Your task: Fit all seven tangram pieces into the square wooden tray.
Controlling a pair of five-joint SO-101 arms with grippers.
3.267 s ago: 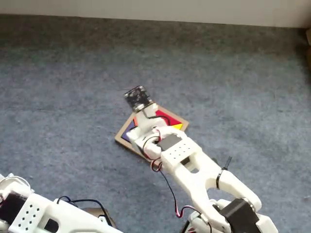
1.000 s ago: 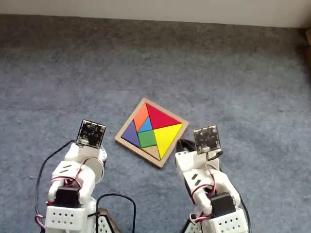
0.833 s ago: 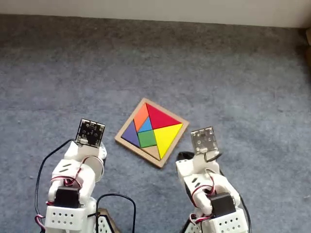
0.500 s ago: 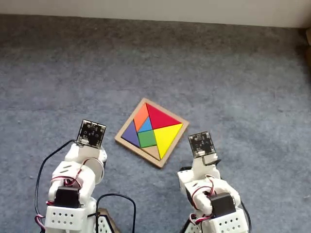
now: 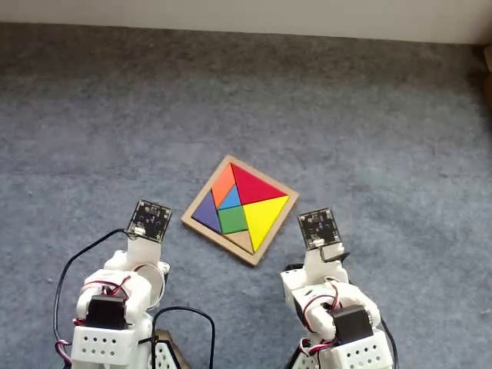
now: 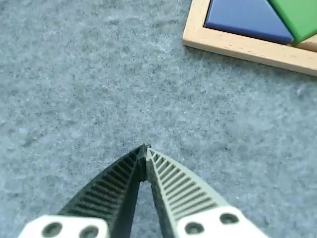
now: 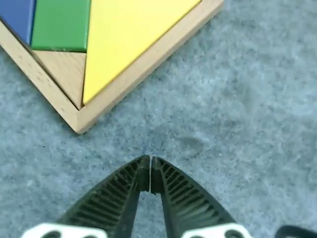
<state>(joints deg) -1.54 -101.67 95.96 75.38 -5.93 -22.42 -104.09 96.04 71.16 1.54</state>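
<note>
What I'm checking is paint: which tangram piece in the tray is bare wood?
The small unpainted wooden triangle in the square wooden tray's near corner, bordering the green square and large yellow triangle; the other six are painted.

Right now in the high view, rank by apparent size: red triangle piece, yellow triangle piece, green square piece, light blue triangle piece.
1. red triangle piece and yellow triangle piece: look alike, not ranked.
2. green square piece.
3. light blue triangle piece, smallest.

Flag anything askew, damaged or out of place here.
Nothing stands out. The tangram pieces lie flat inside the wooden tray, which sits cornerwise to the arms. The left pincer and right pincer are shut over carpet, beside it.
</note>
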